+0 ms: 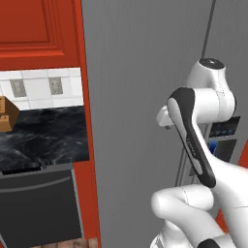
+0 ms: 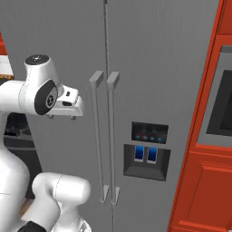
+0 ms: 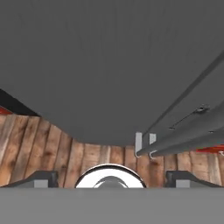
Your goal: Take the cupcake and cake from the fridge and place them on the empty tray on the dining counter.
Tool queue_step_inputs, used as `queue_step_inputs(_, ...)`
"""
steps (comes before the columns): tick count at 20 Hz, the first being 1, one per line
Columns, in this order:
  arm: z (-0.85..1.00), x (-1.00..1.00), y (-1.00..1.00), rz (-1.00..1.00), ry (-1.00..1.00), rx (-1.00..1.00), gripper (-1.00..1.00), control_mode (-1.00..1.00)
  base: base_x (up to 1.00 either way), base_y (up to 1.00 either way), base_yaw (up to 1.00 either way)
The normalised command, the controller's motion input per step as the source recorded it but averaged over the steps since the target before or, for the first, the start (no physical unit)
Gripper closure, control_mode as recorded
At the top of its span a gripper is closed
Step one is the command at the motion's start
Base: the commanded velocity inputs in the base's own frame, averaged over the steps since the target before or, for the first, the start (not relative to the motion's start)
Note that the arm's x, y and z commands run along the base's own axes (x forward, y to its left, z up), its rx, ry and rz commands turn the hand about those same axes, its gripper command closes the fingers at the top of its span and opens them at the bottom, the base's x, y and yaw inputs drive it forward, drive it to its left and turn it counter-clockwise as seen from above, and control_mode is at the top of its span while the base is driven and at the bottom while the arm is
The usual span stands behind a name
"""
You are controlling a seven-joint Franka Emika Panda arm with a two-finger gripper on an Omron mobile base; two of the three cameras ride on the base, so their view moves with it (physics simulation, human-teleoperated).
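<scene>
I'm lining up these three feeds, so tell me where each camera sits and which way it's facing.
Left base view: behind the arm on its left, facing the closed fridge with the wall counter beside it; the white arm fills the lower right.
Right base view: behind the arm on its right, facing the fridge's bar handles and dispenser panel; the arm rises lower left.
Hand view: on the hand, looking down the fridge front to the wooden floor; the open claw at the bottom.
Shared: the fridge doors.

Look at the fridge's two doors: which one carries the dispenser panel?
The right-hand door of the fridge. Its dispenser panel, dark with blue lights, sits beside its handle; the left-hand door is plain grey apart from its handle.
</scene>
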Motion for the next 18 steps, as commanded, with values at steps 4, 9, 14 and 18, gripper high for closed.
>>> queue_step_inputs(4, 0.26, -0.84, 0.0, -0.05, -0.12, 0.02, -1.0, -1.0, 0.0, 0.0, 0.0)
queue_step_inputs(9, 0.49, -0.57, 0.0, -0.02, -0.1, 0.01, -1.0, -1.0, 0.0, 0.0, 0.0)
queue_step_inputs(14, 0.89, -0.7, -0.02, 0.0, -0.07, 0.01, -1.0, -1.0, 0.0, 0.0, 0.0)
queue_step_inputs(18, 0.52, -0.56, -0.03, 0.0, -0.05, 0.01, -1.0, 1.0, -0.12, -0.04, 0.0)
